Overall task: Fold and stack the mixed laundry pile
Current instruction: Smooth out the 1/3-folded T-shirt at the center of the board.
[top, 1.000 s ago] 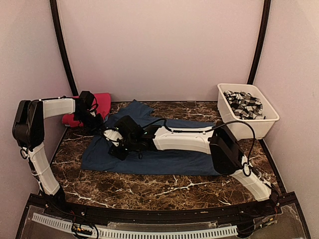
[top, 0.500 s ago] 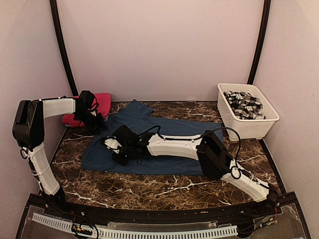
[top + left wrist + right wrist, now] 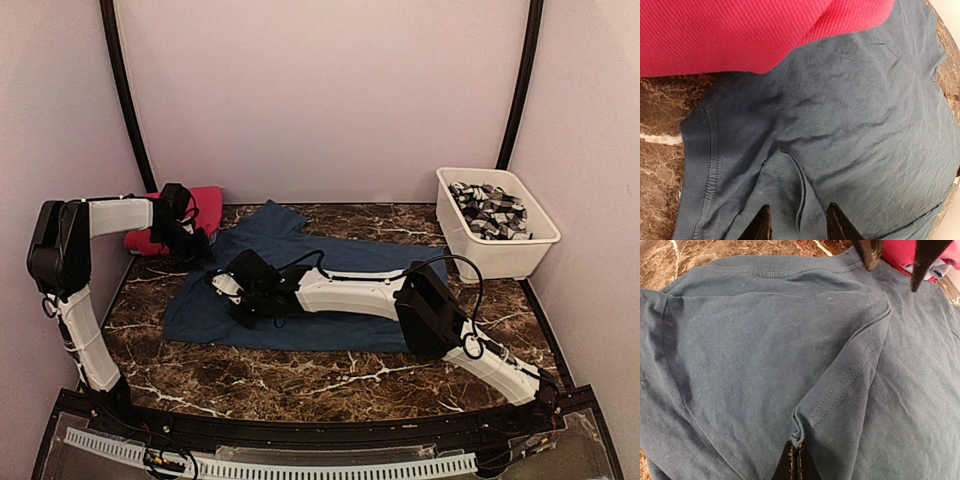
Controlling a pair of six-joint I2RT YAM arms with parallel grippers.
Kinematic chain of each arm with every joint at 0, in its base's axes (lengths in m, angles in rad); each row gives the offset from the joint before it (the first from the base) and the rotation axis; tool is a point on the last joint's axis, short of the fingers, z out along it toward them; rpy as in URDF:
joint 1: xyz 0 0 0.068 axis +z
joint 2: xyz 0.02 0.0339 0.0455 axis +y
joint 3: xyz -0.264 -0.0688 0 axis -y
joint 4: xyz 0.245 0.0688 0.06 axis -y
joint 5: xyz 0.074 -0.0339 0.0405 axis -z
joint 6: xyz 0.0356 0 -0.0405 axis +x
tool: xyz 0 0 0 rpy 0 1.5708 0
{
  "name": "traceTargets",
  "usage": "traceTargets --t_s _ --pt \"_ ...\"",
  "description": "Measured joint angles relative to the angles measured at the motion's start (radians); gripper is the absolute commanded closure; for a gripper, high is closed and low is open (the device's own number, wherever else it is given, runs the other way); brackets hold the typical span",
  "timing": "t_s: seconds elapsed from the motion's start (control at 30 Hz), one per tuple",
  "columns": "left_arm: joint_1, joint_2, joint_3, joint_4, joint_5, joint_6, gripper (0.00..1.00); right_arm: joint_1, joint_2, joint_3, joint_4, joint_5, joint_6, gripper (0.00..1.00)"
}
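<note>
Since the earlier frame the right arm has lowered onto the cloth, and the right claw [image 3: 232,300], then apart, has closed. The left arm has barely shifted.

1. Bench [image 3: 300,375]: dark marble-patterned top carrying all the items.
2. Navy-blue shirt [image 3: 340,335]: spread flat over the bench centre, running from 3 o'clock to 9 o'clock, with one sleeve toward 11 o'clock. The right arm lies across it.
3. White tub [image 3: 500,260]: at 2 o'clock, right beside the shirt.
4. Magenta garment [image 3: 205,205]: folded at 10 o'clock. Its edge overlaps the shirt in the left wrist view [image 3: 740,30].
5. Grey-and-white patterned garment [image 3: 488,208]: lying inside the tub.
6. Right claw [image 3: 796,460]: jaws fully together, pinching a raised fold at a stitched hem of the navy-blue shirt [image 3: 765,350], on the shirt's 9 o'clock half.
7. Left claw [image 3: 190,245]: at the shirt's 10 o'clock corner, beside the magenta garment. Jaws stand partly apart [image 3: 799,207], one finger on each side of a raised crease in the shirt [image 3: 850,130]. Whether the tips touch the cloth cannot be told.
</note>
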Motion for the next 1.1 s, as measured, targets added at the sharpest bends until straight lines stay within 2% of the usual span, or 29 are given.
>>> traceTargets --t_s 0.4,0.67,0.8,0.9,1.1 --pt "-0.018 0.080 0.036 0.005 -0.048 -0.008 0.59 -0.005 -0.068 -0.108 0.072 0.011 0.010 1.00" --pt "-0.040 0.111 0.066 0.006 -0.086 -0.011 0.61 -0.005 -0.144 -0.204 0.144 -0.026 0.009 1.00" --pt "-0.042 0.115 0.066 0.005 -0.093 -0.017 0.70 -0.005 -0.149 -0.220 0.166 -0.045 0.009 1.00" --pt "-0.042 0.116 0.066 0.004 -0.098 -0.020 0.86 -0.005 -0.149 -0.238 0.173 -0.053 0.009 1.00" --pt "-0.042 0.117 0.066 -0.006 -0.107 -0.023 1.00 -0.005 -0.164 -0.303 0.193 -0.056 0.008 1.00"
